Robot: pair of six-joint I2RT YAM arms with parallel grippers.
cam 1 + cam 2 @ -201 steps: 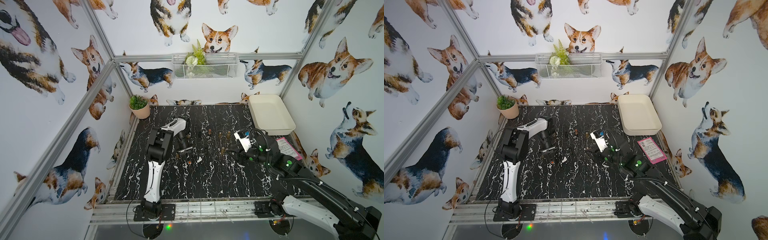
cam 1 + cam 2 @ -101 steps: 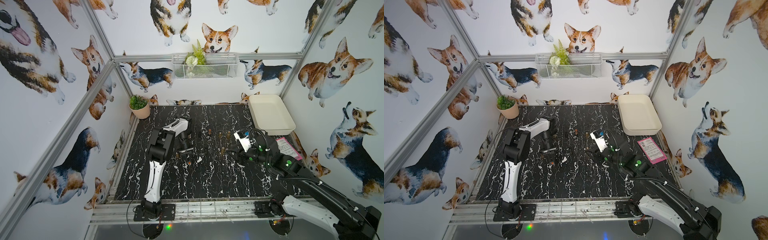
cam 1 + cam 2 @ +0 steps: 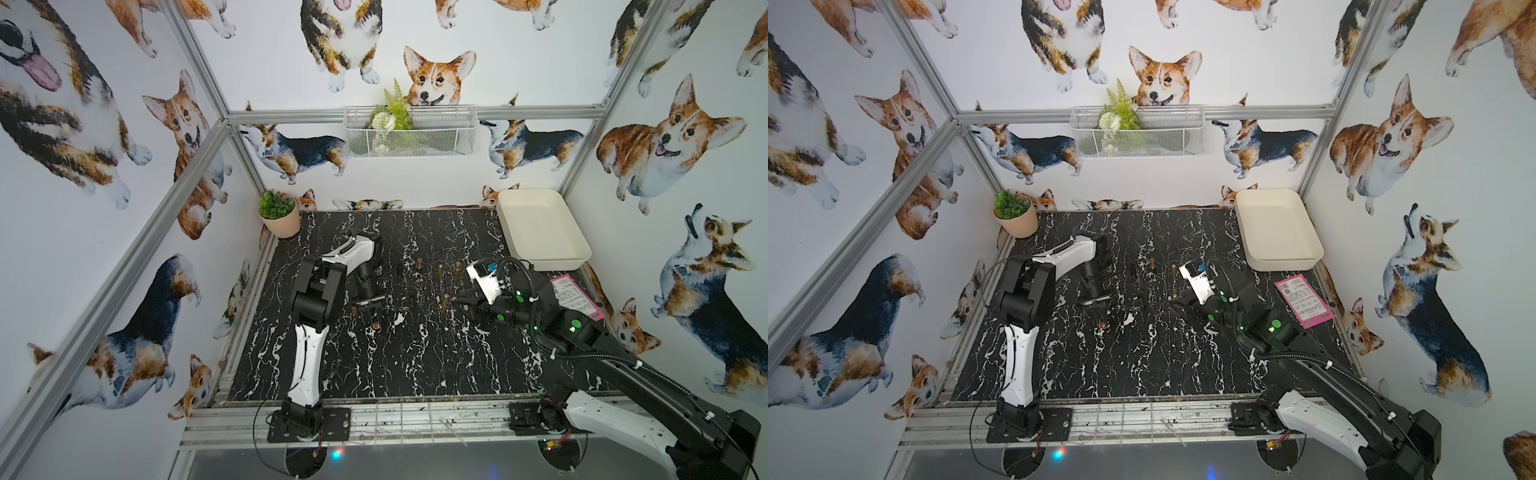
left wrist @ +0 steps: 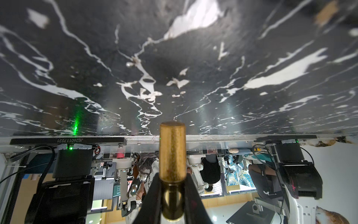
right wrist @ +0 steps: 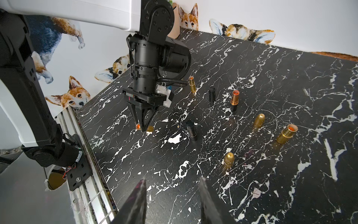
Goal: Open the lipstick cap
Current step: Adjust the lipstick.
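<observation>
Item: gold lipstick (image 4: 172, 153), held crosswise in the left gripper (image 5: 143, 128) just above the black marble table (image 3: 374, 374), left of centre. In both top views only its orange end (image 3: 376, 326) shows, under the wrist. Left gripper: pointing down, jaws clamped tight on the lipstick's barrel. Orange shows on one side of the fingers and gold on the other. Whether the cap is seated cannot be told. Right gripper (image 5: 172, 181): right of centre, low over the table, jaws apart, nothing between them, well apart from the lipstick. Loose stock standing between the arms: open gold tube (image 5: 286, 133) with orange tip, a second open gold tube (image 5: 190, 83) farther off, copper-topped black tube (image 5: 234, 99), two domed gold caps (image 5: 259, 120), upright black cap (image 5: 212, 94). Surroundings: white tray (image 3: 544, 262) at the far right corner, potted plant (image 3: 278, 214) at the far left corner, pink card (image 3: 575, 297) at the right edge, just near of the tray.
</observation>
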